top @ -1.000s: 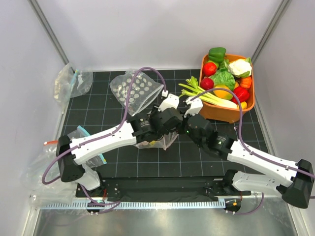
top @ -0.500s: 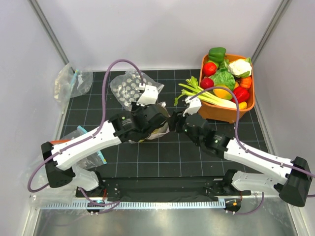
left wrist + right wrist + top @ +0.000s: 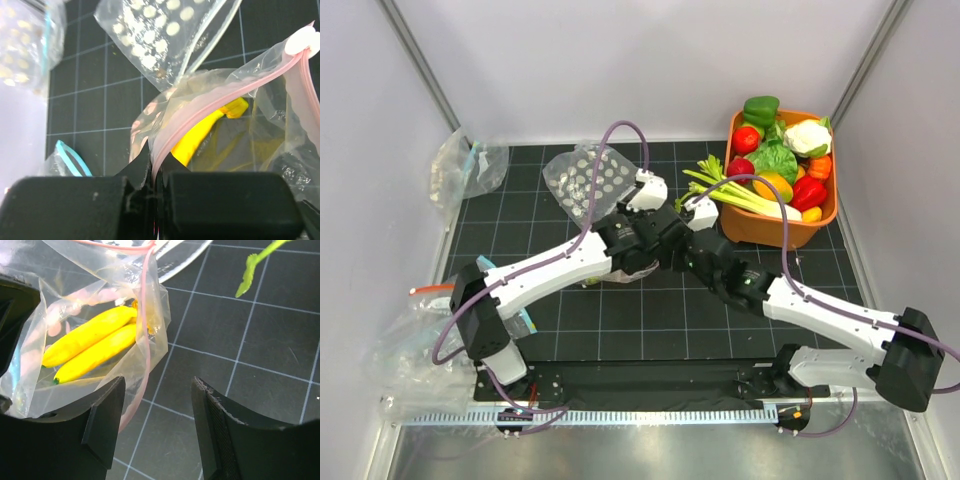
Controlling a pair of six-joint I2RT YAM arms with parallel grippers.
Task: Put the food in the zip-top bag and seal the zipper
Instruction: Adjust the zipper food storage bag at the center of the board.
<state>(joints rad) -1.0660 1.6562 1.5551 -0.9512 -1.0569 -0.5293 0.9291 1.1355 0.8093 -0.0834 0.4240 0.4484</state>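
Observation:
The zip-top bag (image 3: 632, 266) lies mid-mat between the two arms, with the yellow banana bunch (image 3: 92, 345) inside it. My left gripper (image 3: 156, 167) is shut on the bag's pale pink zipper (image 3: 225, 100), which runs up and to the right from the jaws. My right gripper (image 3: 157, 390) is open just right of the bag; its left finger (image 3: 102, 425) lies against the plastic and the bag's pink edge shows between the fingers. The lettuce (image 3: 775, 160) and the small red fruit (image 3: 741, 169) lie in the orange basket (image 3: 823, 216).
The basket at the back right also holds a cauliflower (image 3: 807, 137), peppers and other toy produce; celery (image 3: 730, 190) hangs over its left rim. A second dotted bag (image 3: 590, 180) lies behind the arms. Another dotted bag sits at the far left (image 3: 465, 165) and plain bags near left (image 3: 430, 320).
My left gripper has shut on the pink zipper. My right gripper has opened and let go of the bag. The left arm swung left, then back toward the middle.

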